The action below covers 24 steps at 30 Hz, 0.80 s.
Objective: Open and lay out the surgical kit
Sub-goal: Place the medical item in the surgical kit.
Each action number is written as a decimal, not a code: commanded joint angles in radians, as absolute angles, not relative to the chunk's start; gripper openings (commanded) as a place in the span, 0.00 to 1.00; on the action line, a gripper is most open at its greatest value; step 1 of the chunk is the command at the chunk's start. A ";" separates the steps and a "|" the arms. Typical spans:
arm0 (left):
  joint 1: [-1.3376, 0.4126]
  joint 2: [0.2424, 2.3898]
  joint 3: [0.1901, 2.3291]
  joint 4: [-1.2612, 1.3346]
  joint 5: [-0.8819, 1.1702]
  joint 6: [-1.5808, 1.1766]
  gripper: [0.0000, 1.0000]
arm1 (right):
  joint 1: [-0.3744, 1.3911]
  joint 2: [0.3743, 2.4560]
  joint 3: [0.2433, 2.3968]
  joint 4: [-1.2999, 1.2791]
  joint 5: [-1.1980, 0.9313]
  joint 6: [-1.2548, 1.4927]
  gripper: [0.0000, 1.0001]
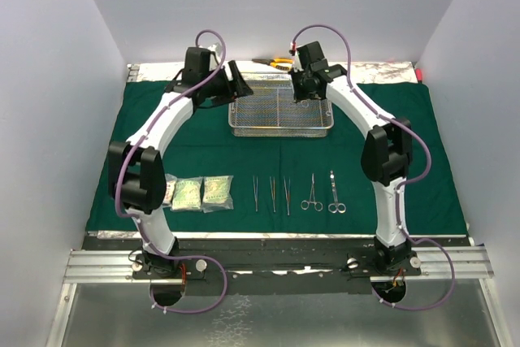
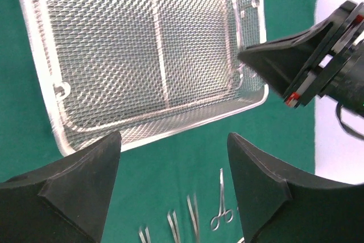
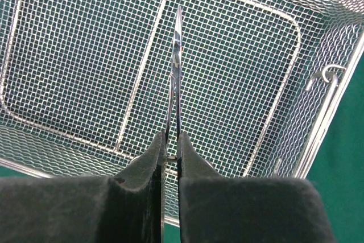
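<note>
The dark green cloth lies spread open on the table. The steel wire-mesh tray stands at its middle back and has nothing lying in it. My right gripper hangs over the tray and is shut on a slim ring-handled steel tool that points down into the tray. My left gripper is open and empty beside the tray's left end. Three clear packets, three forceps, a clamp and scissors lie in a row at the front.
A yellow-handled tool lies on the foil strip behind the tray. A red pen lies at the back right corner. White walls close in both sides. The left arm's elbow hangs over the leftmost packet.
</note>
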State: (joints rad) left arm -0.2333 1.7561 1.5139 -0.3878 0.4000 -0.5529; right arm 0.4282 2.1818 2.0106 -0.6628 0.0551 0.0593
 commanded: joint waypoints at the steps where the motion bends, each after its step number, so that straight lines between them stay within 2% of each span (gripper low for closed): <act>1: -0.304 1.844 1.619 -0.275 0.462 -0.599 0.79 | 0.425 2.115 1.978 -0.656 0.030 0.088 0.08; 6: -0.372 1.976 1.746 -0.244 0.451 -0.648 0.84 | 0.426 2.019 1.899 -0.644 -0.041 0.116 0.08; 18: -0.408 2.106 1.842 -0.128 0.477 -0.884 0.84 | 0.426 1.866 1.754 -0.578 -0.169 0.198 0.08; 21: -0.412 2.128 1.853 -0.114 0.513 -0.928 0.78 | 0.426 1.853 1.741 -0.571 -0.183 0.204 0.08; 24: -0.418 2.138 1.851 -0.093 0.552 -0.960 0.68 | 0.426 1.848 1.734 -0.567 -0.186 0.208 0.08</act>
State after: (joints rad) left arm -0.4065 2.1143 1.8198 -0.1543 0.4713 -0.8833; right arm 0.4282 1.8828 1.7554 -0.5964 -0.1448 0.1871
